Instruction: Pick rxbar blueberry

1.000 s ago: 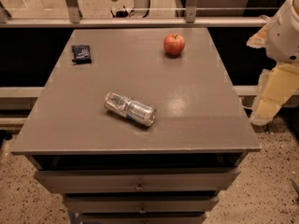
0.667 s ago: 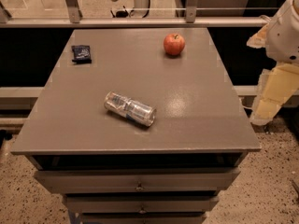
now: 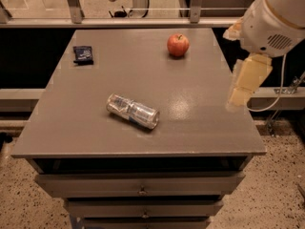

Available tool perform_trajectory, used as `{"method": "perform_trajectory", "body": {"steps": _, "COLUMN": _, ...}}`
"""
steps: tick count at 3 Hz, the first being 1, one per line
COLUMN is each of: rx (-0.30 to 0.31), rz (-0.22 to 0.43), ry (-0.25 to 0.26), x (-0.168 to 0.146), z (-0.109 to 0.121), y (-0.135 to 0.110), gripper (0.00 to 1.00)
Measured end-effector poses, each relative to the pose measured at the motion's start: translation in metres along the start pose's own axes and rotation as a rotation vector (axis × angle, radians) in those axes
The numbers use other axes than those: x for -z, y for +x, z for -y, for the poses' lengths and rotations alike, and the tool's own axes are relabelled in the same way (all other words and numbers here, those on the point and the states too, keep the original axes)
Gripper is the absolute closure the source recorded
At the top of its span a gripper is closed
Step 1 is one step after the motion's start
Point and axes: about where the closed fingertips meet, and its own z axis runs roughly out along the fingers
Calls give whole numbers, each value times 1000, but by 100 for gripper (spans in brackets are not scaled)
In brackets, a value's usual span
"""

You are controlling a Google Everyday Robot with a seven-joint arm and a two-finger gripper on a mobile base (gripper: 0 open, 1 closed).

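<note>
Grey worktop, seen from above & front. The rxbar blueberry is laid flat at the far-left corner, just inside the left edge, w/ nothing touching it. A crushed silver can is laid on its side approx. mid-worktop, toward the near edge. A red apple is set far, right of centre. The gripper is held over the right edge, well apart from the rxbar blueberry; it is open. Drawers are seen below.

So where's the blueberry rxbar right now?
The rxbar blueberry lies flat at the far-left corner of the table, well left of the apple; the tool hangs by its right edge.
</note>
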Motion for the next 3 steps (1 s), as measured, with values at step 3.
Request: {"method": "perform_trajectory", "body": {"steps": 3, "rx": 54, "rz": 222, "ry": 12, "x": -70, "z": 106, "y": -102, "gripper": 0}}
